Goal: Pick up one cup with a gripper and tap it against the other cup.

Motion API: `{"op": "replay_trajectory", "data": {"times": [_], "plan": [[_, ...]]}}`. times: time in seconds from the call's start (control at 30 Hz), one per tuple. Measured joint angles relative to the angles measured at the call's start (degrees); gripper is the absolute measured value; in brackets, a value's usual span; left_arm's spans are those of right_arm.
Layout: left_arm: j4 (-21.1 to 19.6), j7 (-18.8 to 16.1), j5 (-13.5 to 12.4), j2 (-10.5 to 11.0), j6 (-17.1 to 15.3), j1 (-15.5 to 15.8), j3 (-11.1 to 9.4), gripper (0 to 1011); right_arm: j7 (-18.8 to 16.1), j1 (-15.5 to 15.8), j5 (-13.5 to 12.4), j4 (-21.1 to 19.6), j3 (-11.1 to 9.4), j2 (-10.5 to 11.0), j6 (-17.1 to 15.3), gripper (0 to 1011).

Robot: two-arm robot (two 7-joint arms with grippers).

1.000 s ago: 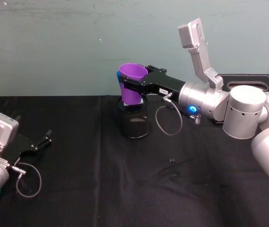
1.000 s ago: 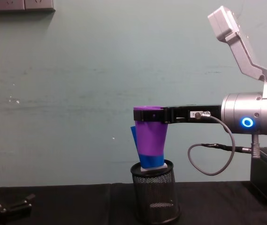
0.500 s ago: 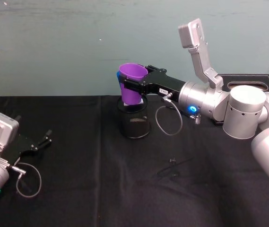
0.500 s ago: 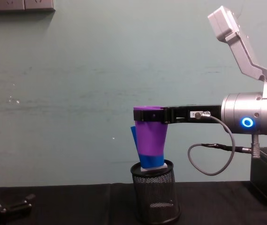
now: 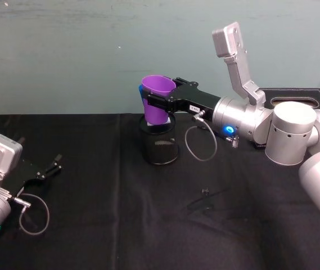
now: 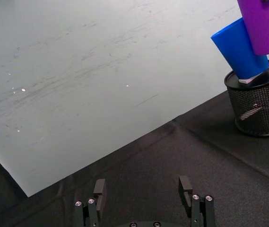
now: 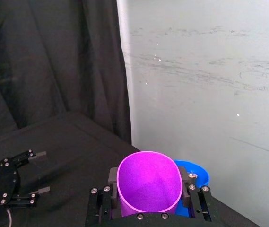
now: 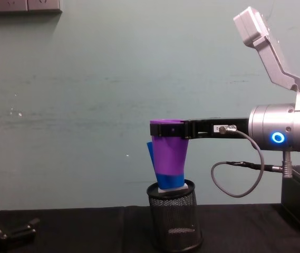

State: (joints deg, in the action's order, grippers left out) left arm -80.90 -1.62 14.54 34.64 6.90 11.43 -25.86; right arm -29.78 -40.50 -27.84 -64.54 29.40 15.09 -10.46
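My right gripper (image 5: 161, 95) is shut on the purple cup (image 5: 158, 90), gripping it near the rim and holding it upright in the air over the black mesh pen holder (image 5: 160, 149). The blue cup (image 6: 238, 49) stands tilted on top of that holder, right behind the purple cup and against it or very close. From the chest view the purple cup (image 8: 170, 155) covers most of the blue cup (image 8: 171, 181). In the right wrist view the purple cup (image 7: 148, 182) sits between the fingers, with the blue cup (image 7: 193, 172) beside it. My left gripper (image 5: 55, 165) rests open at the table's left.
A black box (image 5: 294, 98) stands at the back right behind my right arm. A small black object (image 5: 206, 192) lies on the black tablecloth in front of the pen holder. A pale green wall closes off the back.
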Motion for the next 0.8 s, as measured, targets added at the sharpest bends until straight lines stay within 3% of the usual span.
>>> {"op": "replay_trajectory", "data": {"times": [0.8], "plan": [[0.0, 0.0, 0.0, 0.0, 0.0, 0.0, 0.0, 1000, 0.0, 0.0, 0.0, 0.0, 0.0, 0.0, 0.0, 732]]}}
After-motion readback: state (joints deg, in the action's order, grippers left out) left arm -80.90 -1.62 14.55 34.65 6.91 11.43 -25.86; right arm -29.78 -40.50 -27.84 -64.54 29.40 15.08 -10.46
